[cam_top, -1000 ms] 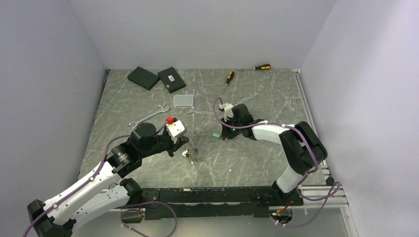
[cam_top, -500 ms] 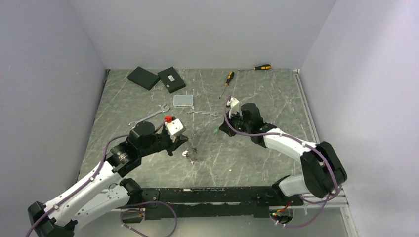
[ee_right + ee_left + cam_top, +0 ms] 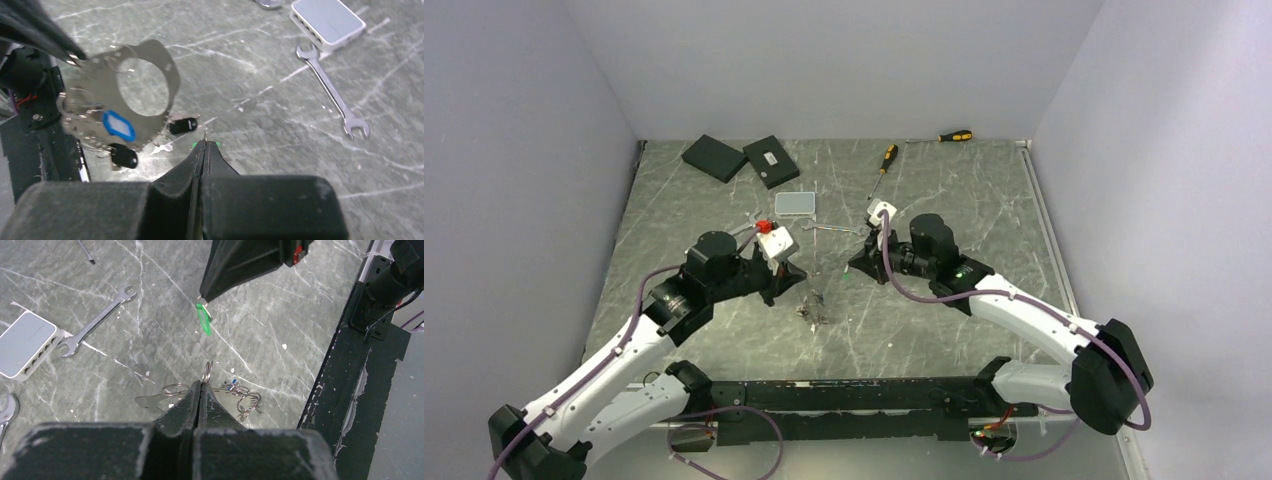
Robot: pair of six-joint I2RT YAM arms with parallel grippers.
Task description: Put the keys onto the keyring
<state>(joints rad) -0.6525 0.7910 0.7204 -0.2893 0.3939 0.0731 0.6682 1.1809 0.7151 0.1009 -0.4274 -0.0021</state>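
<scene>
My left gripper is shut on the thin silvery keyring, seen edge-on at its tip. In the right wrist view a flat silvery plate with a round hole, a blue-tagged key and black-tagged keys hang with it under the left fingertips. My right gripper is shut on the green-tagged key, which dangles from its tip above the table. The two tips face each other a short way apart.
A wrench and a white box lie just behind the grippers. Two yellow-and-black screwdrivers and two black boxes sit at the back. A black rail runs along the near edge.
The right gripper lifted the green key off the table and swung left toward the left gripper. The left gripper stayed almost still with the bunch.
</scene>
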